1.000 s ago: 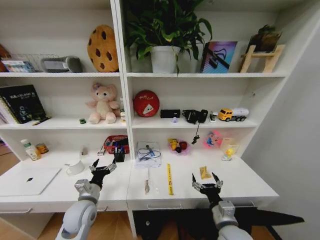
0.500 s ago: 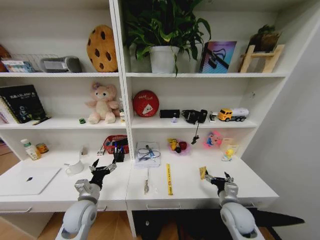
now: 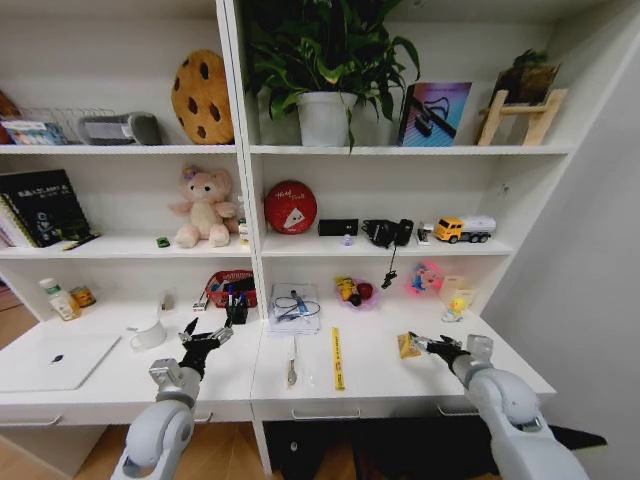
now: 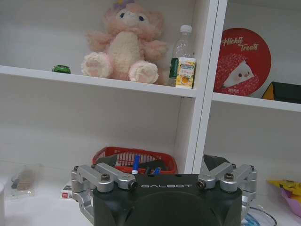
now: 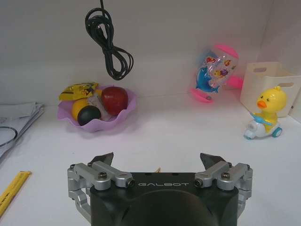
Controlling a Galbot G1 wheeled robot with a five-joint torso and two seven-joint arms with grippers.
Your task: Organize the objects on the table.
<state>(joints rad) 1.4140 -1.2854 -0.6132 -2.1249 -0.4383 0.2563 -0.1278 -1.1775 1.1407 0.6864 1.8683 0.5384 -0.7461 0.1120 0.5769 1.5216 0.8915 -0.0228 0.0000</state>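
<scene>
The slim silver-white laptop (image 3: pixel 60 360) lies shut at the left end of the white table (image 3: pixel 390 380). A tiny green toy car (image 3: pixel 163 241) (image 4: pixel 61 69) sits on the shelf beside the pink bear. A slim pen-like item (image 3: pixel 293 370) lies near the table's middle. My left gripper (image 3: pixel 205 335) (image 4: pixel 160 165) hovers open over the table in front of the red basket (image 3: pixel 232 288) (image 4: pixel 134 154), holding nothing. My right gripper (image 3: pixel 422 345) (image 5: pixel 156 160) is open low over the right half of the table, its tips beside a small yellow packet (image 3: pixel 407 345).
A yellow ruler-like strip (image 3: pixel 338 358) lies mid-table. Papers with a cable (image 3: pixel 296 307), a purple fruit bowl (image 3: pixel 357 292) (image 5: pixel 96 110), a fish toy (image 5: pixel 216 70) and a duck toy (image 5: pixel 264 115) stand along the back. A white cup (image 3: pixel 150 335) and bottles (image 3: pixel 62 300) are at the left.
My right arm has swung out to the right and forward, and its gripper now points left toward the yellow packet. The left arm has not moved.
</scene>
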